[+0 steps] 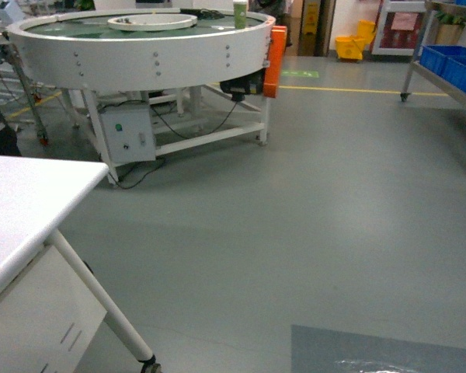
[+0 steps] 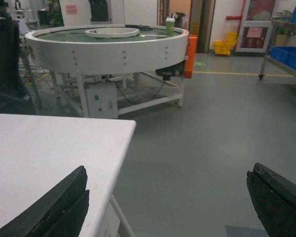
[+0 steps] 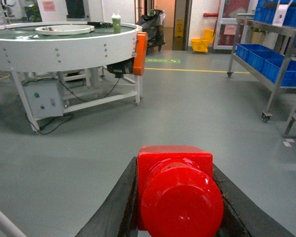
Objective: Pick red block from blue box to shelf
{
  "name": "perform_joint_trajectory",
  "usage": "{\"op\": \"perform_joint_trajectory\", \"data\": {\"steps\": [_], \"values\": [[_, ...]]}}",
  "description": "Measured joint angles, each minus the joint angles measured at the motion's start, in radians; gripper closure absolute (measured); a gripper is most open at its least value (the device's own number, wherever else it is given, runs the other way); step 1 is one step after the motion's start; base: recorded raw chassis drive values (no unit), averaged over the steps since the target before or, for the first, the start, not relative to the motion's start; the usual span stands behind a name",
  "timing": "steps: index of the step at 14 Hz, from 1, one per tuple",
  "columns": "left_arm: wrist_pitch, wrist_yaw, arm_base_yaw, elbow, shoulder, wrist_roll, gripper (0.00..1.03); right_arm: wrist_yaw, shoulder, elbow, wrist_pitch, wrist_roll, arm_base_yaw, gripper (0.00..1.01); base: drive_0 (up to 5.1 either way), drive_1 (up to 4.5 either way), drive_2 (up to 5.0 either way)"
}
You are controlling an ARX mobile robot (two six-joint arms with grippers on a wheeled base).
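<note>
In the right wrist view the red block [image 3: 177, 187] fills the lower middle, its round stud facing the camera. My right gripper [image 3: 175, 165] is shut on it, one black finger against each side, held above the grey floor. The left gripper [image 2: 167, 173] stands open with nothing between its fingers [image 2: 64, 202], hovering over the corner of a white table [image 2: 49, 153]. The steel shelf [image 3: 269, 69] stands at the far right and carries dark blue crates [image 3: 259, 54]; it also shows in the head view as the shelf [image 1: 443, 74]. The blue box is out of view. Neither gripper appears in the head view.
A large round white conveyor table [image 1: 140, 47] with an orange guard [image 1: 277, 58] and a green cup [image 1: 240, 14] stands ahead on the left. The white table [image 1: 23, 210] sits close at the left. A yellow mop bucket [image 1: 353, 43] is at the back. Grey floor [image 1: 311, 202] lies between.
</note>
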State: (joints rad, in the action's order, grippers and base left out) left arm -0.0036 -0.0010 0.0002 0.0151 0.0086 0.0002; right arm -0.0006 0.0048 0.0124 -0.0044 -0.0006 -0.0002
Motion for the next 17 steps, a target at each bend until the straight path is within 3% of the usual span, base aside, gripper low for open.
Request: {"op": "perform_joint_trajectory", "data": {"steps": [16, 17], "values": [[0.0, 0.0, 0.0, 0.0, 0.0, 0.0, 0.05, 0.0, 0.0, 0.0, 0.0, 0.0, 0.0, 0.73, -1.4, -1.41, -1.4], [0.0, 0.0, 0.0, 0.0, 0.0, 0.0, 0.05, 0.0, 0.0, 0.0, 0.0, 0.0, 0.0, 0.73, 0.0, 4.33, -4.3]]}}
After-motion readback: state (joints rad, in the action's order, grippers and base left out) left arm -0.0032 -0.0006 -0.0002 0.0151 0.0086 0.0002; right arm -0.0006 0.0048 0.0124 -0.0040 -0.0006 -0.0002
